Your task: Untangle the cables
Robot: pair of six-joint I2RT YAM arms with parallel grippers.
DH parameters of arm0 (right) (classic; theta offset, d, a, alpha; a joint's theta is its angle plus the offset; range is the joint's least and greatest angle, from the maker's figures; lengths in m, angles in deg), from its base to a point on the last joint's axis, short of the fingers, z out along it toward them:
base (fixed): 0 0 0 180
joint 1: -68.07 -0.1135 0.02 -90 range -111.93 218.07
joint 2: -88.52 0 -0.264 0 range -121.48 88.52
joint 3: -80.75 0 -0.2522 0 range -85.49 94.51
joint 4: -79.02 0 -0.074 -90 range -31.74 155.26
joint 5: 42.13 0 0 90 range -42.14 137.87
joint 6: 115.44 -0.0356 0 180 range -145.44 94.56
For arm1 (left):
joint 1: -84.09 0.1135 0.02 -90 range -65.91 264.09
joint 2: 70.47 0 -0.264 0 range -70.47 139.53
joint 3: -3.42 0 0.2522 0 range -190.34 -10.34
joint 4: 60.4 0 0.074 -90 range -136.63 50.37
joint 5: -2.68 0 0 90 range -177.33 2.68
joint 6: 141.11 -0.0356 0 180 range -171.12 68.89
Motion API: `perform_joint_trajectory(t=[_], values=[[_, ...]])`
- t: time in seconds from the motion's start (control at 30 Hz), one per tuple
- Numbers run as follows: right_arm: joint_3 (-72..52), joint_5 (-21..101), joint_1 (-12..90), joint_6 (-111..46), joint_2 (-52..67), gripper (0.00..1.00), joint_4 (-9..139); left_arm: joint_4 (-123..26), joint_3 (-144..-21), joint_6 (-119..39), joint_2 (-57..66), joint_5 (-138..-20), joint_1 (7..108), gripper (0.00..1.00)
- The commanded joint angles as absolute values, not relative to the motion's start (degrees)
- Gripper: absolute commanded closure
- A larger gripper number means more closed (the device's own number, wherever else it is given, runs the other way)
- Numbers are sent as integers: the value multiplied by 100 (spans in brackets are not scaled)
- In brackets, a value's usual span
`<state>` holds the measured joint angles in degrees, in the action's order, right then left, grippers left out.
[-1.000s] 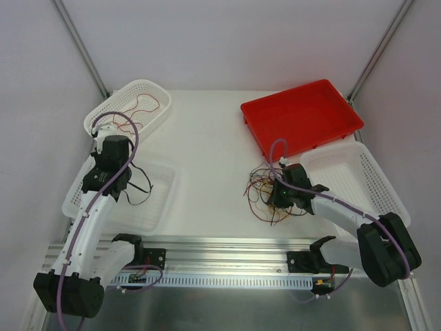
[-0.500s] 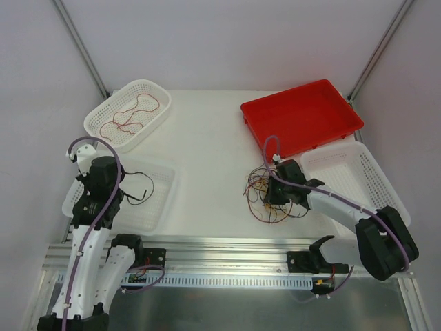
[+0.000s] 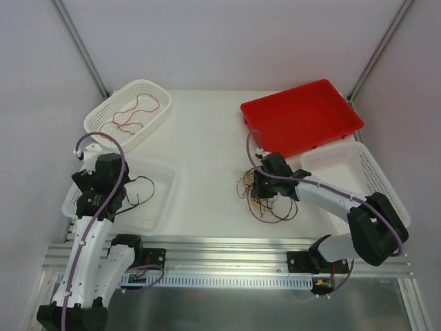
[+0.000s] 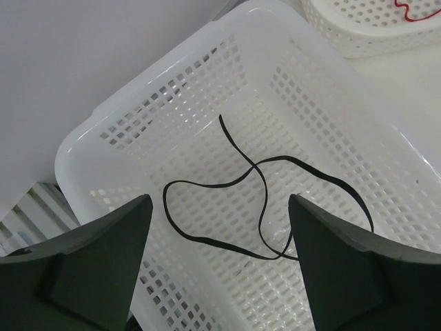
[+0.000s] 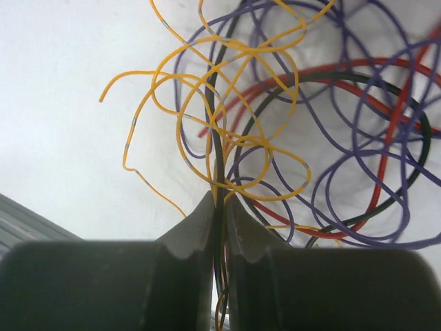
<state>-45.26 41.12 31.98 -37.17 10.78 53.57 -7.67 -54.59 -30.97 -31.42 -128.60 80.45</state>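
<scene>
Strands of knotted red, purple, yellow and black cables (image 3: 266,200) on the white worktop (image 3: 207,152) are clamped in the right end effector (image 5: 219,201), the clump spread ahead of its tips, well apart from the parted left end effector (image 4: 218,207).

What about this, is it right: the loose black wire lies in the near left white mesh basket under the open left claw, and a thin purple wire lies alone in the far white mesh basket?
No. The top view shows the thin wire lying alone in the far white mesh basket is red, not purple. The rest stands.
</scene>
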Motion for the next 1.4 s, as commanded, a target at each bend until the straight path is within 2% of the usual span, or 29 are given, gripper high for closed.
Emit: perform_joint_trajectory(t=[0.0,0.07,0.1,0.17,0.27,0.37,0.47,0.53,0.77,1.03,1.13,1.37], values=[[-3963,3978,2836,-3713,706,89,5523,-779,-5613,-3212,-3197,-12251,8102,15],[-3786,3943,2625,-3713,573,85,5559,-770,-5736,-3292,-3189,-11855,8102,7],[-3690,3934,2563,-3704,503,76,5559,-779,-5789,-3379,-3171,-11618,8102,5],[-3496,3934,2501,-3678,441,68,5515,-770,-5920,-3415,-3119,-10809,8102,2],[-3355,3977,2501,-3555,554,40,5340,-779,-6009,-3197,-3013,-9877,8093,2],[-3293,4301,2501,-3309,817,29,4972,-814,-6070,-2994,-2838,-8991,7970,2],[-3354,4732,2544,-3063,1186,28,4620,-901,-6114,-2660,-2609,-8890,7287,2],[-3451,4995,2623,-3010,1362,29,4479,-963,-6176,-2414,-2399,-9179,6446,2],[-4207,4971,3580,-3010,1961,36,4319,-1446,-6536,-1790,-1502,-9549,4800,2],[-4848,4505,4109,-3185,1812,47,4829,-2201,-7203,-1736,132,-9796,3708,1],[-4902,4584,4109,-3203,1680,55,4900,-2491,-7405,-1745,739,-9752,3514,1],[-4832,4576,4092,-3072,1995,90,4619,-2897,-7942,-1745,2127,-9480,3250,1]])
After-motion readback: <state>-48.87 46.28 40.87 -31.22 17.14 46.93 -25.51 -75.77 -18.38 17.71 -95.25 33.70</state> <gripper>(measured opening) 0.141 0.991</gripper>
